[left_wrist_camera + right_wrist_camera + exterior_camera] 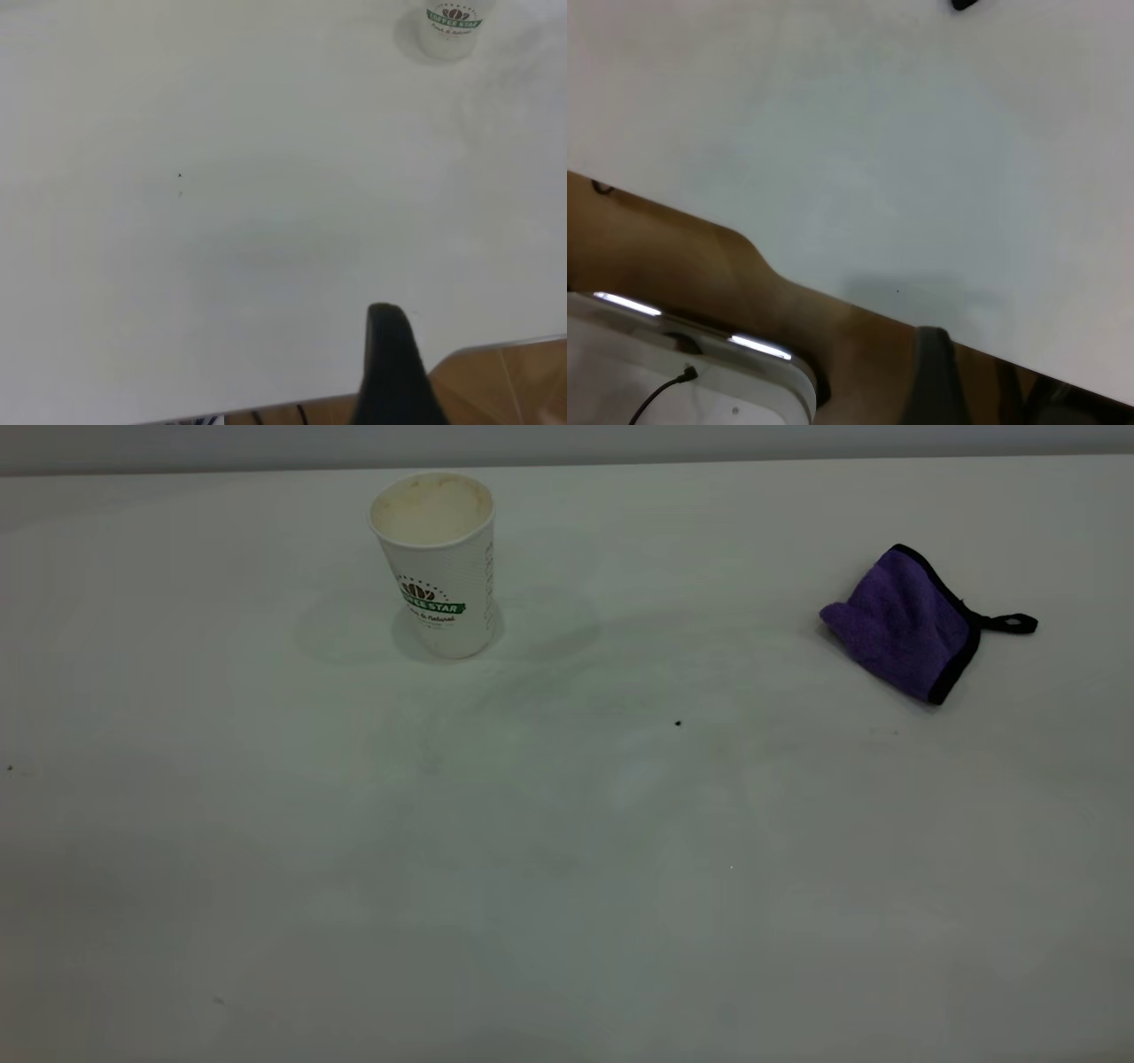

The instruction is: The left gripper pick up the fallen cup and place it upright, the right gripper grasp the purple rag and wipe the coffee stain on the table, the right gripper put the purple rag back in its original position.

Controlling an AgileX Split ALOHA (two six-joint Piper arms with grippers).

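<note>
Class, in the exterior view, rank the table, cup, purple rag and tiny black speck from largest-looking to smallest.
1. Table
2. Cup and purple rag: they look alike in size, so no ranking between them.
3. Black speck

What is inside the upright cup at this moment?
Looking into the cup from the exterior view, only its stained cream inner wall shows. No liquid or object is visible; the bottom is hard to make out.

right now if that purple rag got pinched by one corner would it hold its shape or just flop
Probably flop: the purple rag already lies bunched and folded on the table, not flat. It looks like soft, fuzzy cloth, so likely light and easy to grip. Its black loop may dangle.
</note>
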